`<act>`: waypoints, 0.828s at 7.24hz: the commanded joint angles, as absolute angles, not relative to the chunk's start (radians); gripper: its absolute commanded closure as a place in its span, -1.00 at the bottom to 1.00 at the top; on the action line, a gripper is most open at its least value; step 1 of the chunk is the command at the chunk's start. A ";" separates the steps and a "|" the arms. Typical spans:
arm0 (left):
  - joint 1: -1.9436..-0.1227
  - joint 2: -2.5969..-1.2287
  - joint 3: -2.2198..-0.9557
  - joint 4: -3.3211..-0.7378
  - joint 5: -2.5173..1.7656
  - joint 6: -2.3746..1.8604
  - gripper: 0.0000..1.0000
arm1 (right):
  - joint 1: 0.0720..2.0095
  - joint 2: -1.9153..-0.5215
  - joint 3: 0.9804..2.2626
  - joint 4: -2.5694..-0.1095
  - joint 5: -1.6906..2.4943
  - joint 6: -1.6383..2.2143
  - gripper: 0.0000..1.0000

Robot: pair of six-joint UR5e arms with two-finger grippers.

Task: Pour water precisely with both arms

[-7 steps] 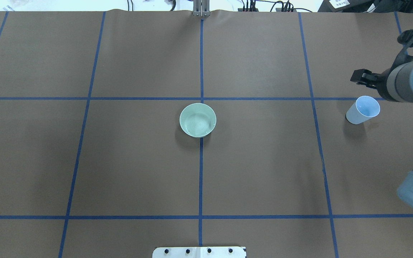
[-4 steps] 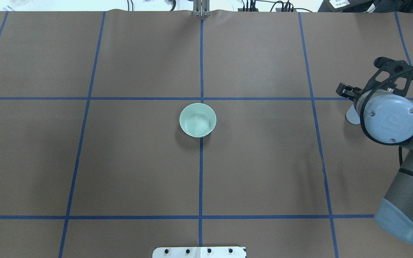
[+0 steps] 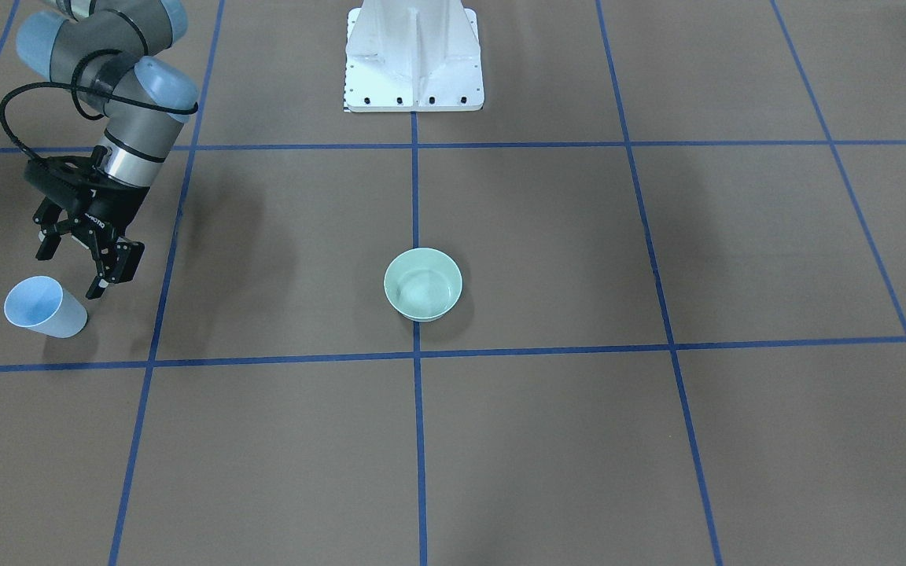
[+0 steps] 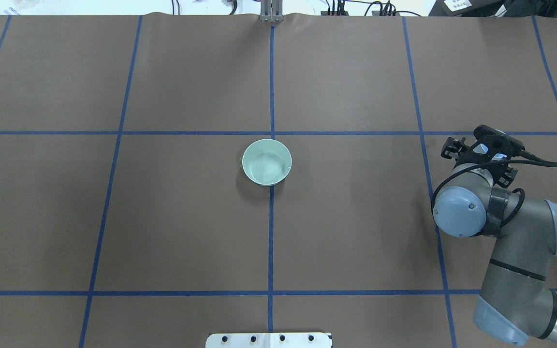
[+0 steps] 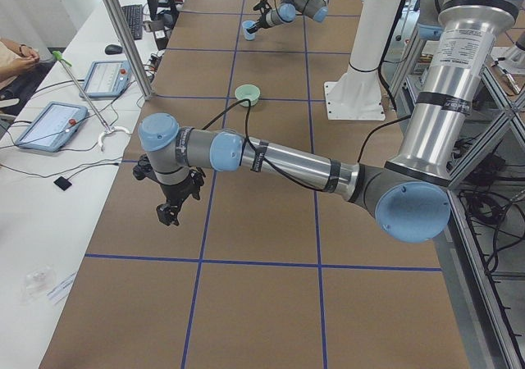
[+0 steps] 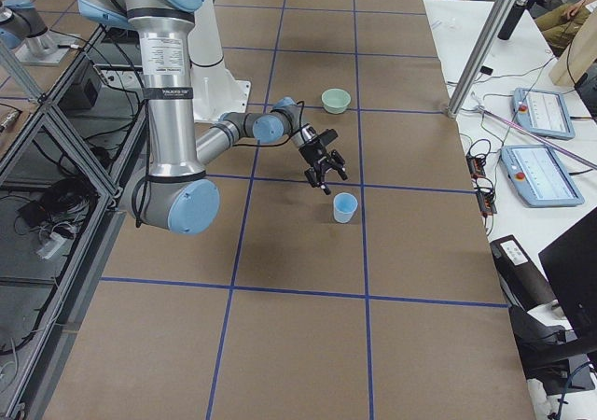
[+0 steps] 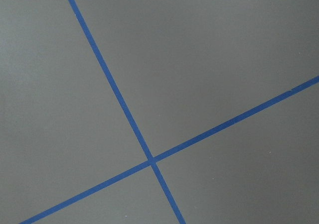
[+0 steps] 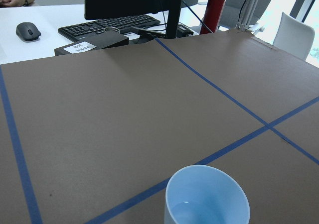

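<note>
Swung inward, the right arm's black two-finger hand (image 3: 69, 271) hung spread beside the pale blue thin-walled cup (image 3: 44, 310) on the tabletop (image 3: 547, 440), front view. Wrist view showed water inside: probably light, crushable, so pinch mid-wall gently. Side view: left hand (image 5: 170, 207), couldn't tell.

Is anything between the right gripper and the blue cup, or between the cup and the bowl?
Nothing visible. The open right gripper hangs right beside the blue cup, and only brown table paper lies between the cup and the green bowl.

Bowl (image 3: 422, 284) central on table (image 3: 579, 440); cup (image 3: 44, 308) at robot's right, perhaps water (image 8: 192, 215) inside.
</note>
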State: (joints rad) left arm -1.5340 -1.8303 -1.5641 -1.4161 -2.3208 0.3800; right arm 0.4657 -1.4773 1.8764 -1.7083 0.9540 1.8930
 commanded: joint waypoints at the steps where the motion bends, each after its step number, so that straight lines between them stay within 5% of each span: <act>1: -1.534 -1.819 -1.578 -1.414 -2.324 0.376 -1.00 | 0.437 -1.471 1.789 -1.709 0.907 1.980 -0.99; 6: -1.534 -1.818 -1.589 -1.414 -2.324 0.374 -1.00 | 0.459 -1.465 1.700 -1.713 0.847 2.000 -0.99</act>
